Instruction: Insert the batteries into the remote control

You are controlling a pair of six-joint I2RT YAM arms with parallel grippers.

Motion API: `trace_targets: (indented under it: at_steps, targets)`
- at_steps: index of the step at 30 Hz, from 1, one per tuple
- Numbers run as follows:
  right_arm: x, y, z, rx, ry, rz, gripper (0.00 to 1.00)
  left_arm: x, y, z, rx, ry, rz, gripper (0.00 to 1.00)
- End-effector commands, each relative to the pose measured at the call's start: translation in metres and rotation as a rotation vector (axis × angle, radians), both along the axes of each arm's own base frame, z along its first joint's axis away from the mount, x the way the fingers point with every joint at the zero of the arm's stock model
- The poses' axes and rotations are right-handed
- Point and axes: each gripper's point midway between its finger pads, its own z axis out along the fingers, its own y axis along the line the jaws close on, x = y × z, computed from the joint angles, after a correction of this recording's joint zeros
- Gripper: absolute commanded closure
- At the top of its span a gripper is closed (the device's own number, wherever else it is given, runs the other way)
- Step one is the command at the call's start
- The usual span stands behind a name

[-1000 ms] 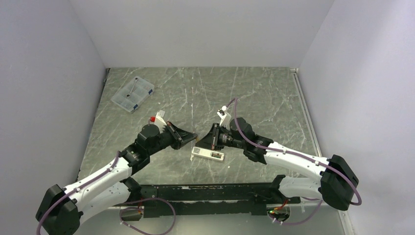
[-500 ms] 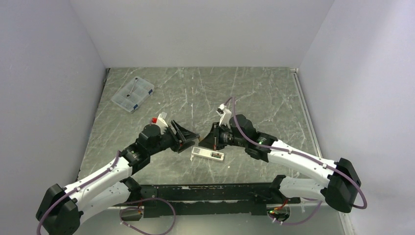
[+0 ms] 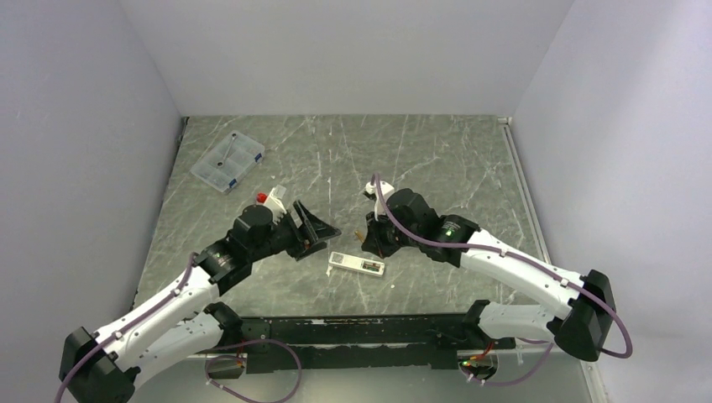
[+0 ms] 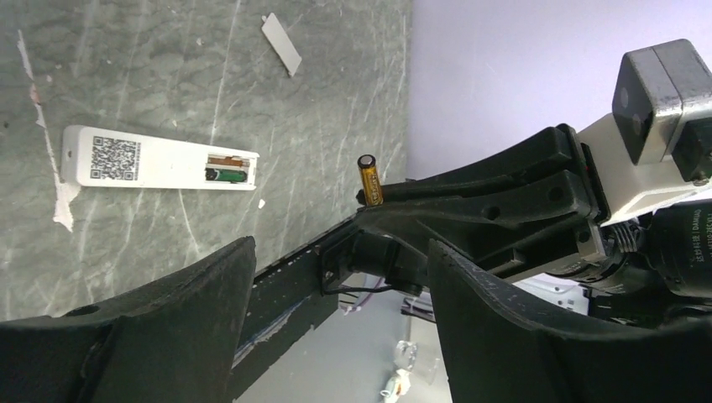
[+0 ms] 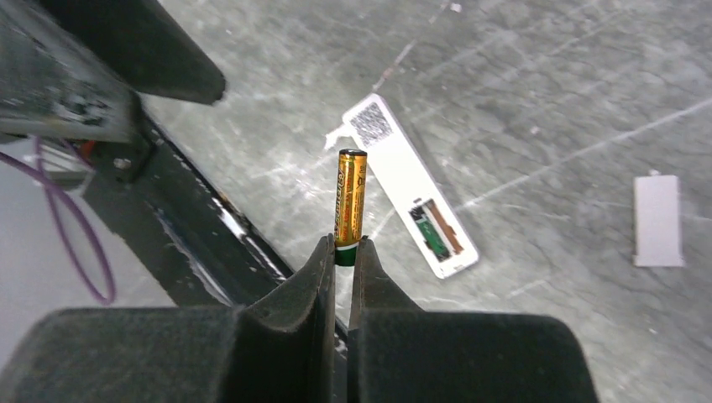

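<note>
Your left gripper has let go since a second ago, its jaws now spread wide with nothing between them. Your right arm has shifted, so the two tips no longer meet.

At the upper left of the top view lies a clear plastic box, well apart from both arms. Near the centre, the remote control lies on the table, back upward. A QR code label shows at one end, with no text readable. Its battery bay is open, with the dark green battery seated in it.

Just behind that, your right gripper is pressed together on the base of the copper-orange battery, which stands upright above the table; its print is too small to read. At the right edge of the right wrist view, a small white cover piece lies flat.
</note>
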Motion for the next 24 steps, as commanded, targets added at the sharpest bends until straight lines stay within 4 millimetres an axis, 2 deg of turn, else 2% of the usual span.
trace_targets:
  at_steps: [1, 8, 12, 17, 24]
  targets:
    - [0.008, -0.017, 0.009, -0.119, -0.114, 0.056, 1.00, -0.002, 0.010, 0.008, 0.077, -0.061, -0.003, 0.20]
    - [0.022, -0.036, 0.012, -0.281, -0.238, 0.108, 1.00, -0.006, 0.025, -0.005, 0.161, -0.055, 0.018, 0.19]
    - [0.029, -0.045, 0.004, -0.374, -0.284, 0.152, 1.00, -0.008, 0.028, -0.013, 0.175, -0.049, 0.019, 0.19]
    - [0.028, -0.051, -0.009, -0.456, -0.302, 0.237, 1.00, -0.012, 0.035, -0.018, 0.204, -0.054, 0.021, 0.19]
    - [0.012, -0.054, -0.024, -0.456, -0.317, 0.380, 1.00, -0.016, 0.044, -0.021, 0.244, -0.077, 0.020, 0.18]
